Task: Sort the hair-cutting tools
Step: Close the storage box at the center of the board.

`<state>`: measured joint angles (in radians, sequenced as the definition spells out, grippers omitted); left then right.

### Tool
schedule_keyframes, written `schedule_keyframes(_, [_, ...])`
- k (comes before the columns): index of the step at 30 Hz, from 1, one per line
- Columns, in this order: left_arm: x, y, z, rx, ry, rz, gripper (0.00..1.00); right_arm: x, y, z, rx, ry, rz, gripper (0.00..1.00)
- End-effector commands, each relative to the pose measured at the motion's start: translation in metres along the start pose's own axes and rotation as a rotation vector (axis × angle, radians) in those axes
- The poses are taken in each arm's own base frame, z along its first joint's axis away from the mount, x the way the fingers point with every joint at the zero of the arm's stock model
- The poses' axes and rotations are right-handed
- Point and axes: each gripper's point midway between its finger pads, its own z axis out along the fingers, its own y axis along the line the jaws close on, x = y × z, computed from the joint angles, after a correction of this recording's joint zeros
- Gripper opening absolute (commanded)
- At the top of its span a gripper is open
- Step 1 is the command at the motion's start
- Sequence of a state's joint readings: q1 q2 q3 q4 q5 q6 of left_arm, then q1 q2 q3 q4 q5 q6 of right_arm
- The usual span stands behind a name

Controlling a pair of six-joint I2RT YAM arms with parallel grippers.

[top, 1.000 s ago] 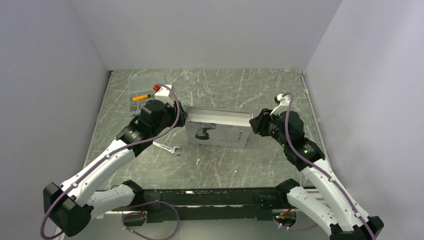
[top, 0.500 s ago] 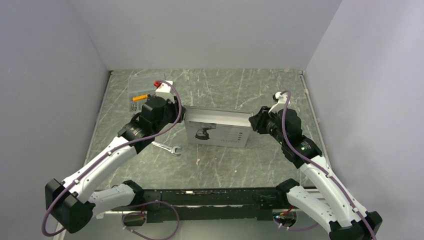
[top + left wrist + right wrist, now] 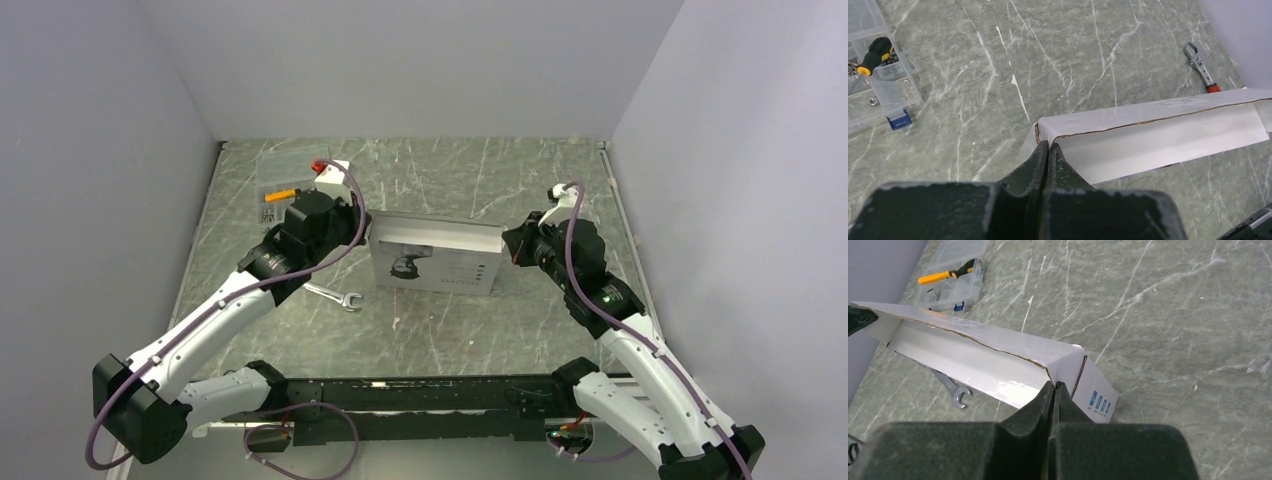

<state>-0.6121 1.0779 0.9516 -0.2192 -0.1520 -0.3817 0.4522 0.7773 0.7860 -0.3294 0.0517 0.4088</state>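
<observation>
A long white cardboard box (image 3: 435,262) was held at both ends on a green marbled desk (image 3: 440,330), grey walls (image 3: 400,70) around.
The left gripper (image 3: 1048,146) and right gripper (image 3: 1054,385) each clenched an end flap; the hair-cutting tools were hidden, possibly inside.

White carton (image 3: 435,262): one, mid-table (image 3: 430,330), a clipper printed on its front.
Open-end wrench (image 3: 338,297): one, silver, by the carton's near-left corner.
Adjustable wrench (image 3: 1201,67): one, red-handled, close to a table edge by the wall.
Clear compartment case (image 3: 283,180): one, far-left corner.
Screwdriver (image 3: 283,194): one, yellow and black, lying in the case.
</observation>
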Motion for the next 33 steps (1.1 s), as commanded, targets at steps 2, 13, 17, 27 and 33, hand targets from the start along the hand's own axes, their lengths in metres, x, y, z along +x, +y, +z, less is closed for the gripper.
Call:
schedule_keyframes(2, [-0.009,-0.010,0.000,0.041,-0.019,-0.021,0.00,-0.005,0.001,-0.004,-0.016,-0.045,0.008,0.00])
schedule_keyframes(13, [0.042,-0.001,0.001,0.046,0.071,-0.082,0.00,0.038,-0.008,-0.002,-0.020,0.040,0.047,0.00])
schedule_keyframes(17, [0.058,0.001,0.002,0.049,0.096,-0.103,0.00,0.044,-0.010,-0.003,-0.011,0.058,0.049,0.00])
schedule_keyframes(27, [0.075,0.007,0.000,0.040,0.130,-0.099,0.00,0.040,-0.009,-0.010,-0.009,0.075,0.027,0.18])
schedule_keyframes(33, [0.058,0.005,-0.013,0.042,0.100,-0.085,0.40,0.018,-0.001,-0.023,-0.024,0.036,0.013,0.47])
